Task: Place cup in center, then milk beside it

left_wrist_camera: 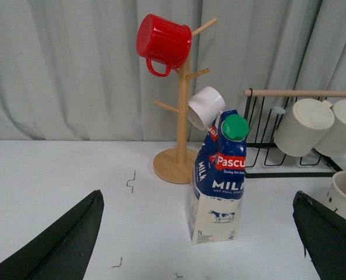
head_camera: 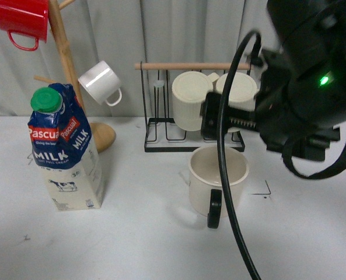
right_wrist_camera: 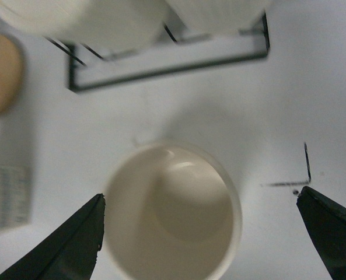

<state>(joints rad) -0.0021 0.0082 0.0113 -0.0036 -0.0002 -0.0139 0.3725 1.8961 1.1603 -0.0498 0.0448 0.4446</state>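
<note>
Cream cup (head_camera: pixel 218 175), probably hard and slick, sits below the right fingers (right_wrist_camera: pixel 73 245), spread wide. The milk (head_camera: pixel 65 151) looks tall and tippy, so grip mid-body; left fingers (left_wrist_camera: pixel 67 239) apart too.

Wide cream mug with black loop handle (head_camera: pixel 203 182) stands on pale grey table (head_camera: pixel 161 245), just before black wire rack (head_camera: pixel 173 66) bearing two ribbed cream mugs (head_camera: pixel 190 99). Tall Pascual milk carton (head_camera: pixel 65 151) well left, before wooden mug tree (head_camera: pixel 104 137). Black corner mark (head_camera: pixel 266 189) right of mug.
</note>
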